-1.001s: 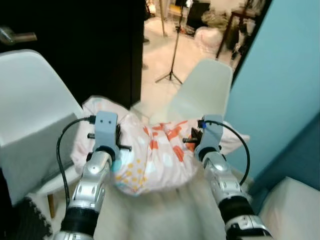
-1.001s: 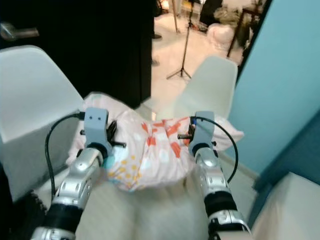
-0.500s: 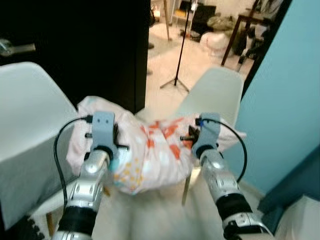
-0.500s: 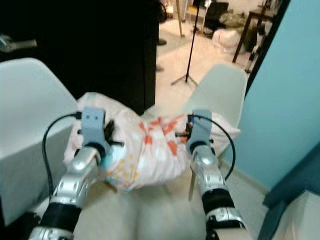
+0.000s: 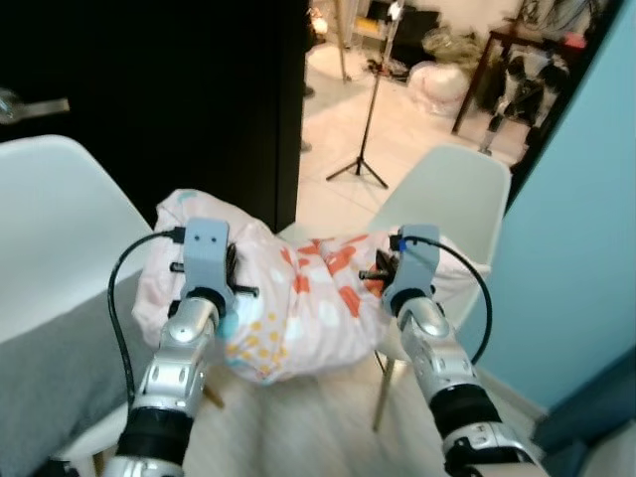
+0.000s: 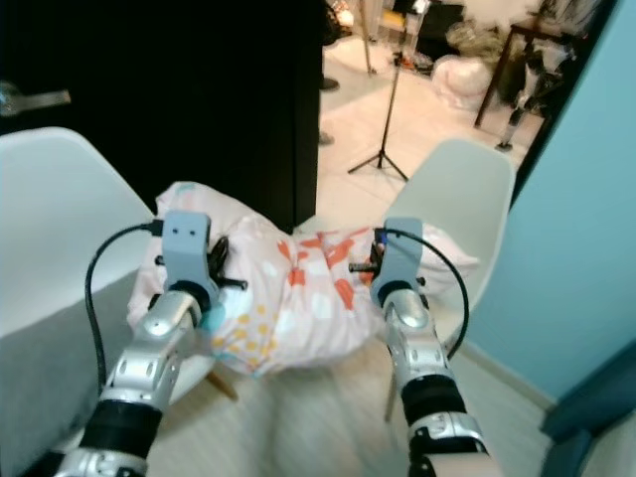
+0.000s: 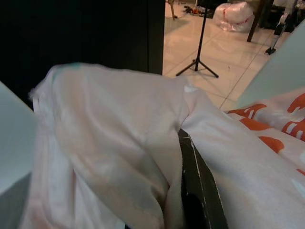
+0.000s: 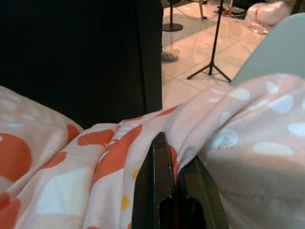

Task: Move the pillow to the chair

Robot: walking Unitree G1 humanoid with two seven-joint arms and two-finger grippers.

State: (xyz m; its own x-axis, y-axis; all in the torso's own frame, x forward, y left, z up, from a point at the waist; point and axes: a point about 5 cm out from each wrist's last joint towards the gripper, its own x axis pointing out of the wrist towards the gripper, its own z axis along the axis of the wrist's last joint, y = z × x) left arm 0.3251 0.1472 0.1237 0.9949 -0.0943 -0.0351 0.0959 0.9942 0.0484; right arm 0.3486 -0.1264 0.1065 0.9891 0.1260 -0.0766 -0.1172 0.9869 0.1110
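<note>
Sagging between the left gripper (image 5: 221,260) and the right gripper (image 5: 390,266), the pillow (image 5: 298,298) hangs just before the far chair (image 5: 452,194). Each gripper's fingers are pinched on a fold of its cover; it looks light, soft and floppy, so holding both ends suits it.

A black tripod (image 5: 366,149) stands on pale tiles (image 5: 427,124) (beside a dark door (image 5: 179,99)).

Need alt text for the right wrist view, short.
The right claw, its two black fingers pinched shut on a fold of the pink pillow with orange and white spots. Behind are a dark doorway, a tiled floor and a black tripod stand.
</note>
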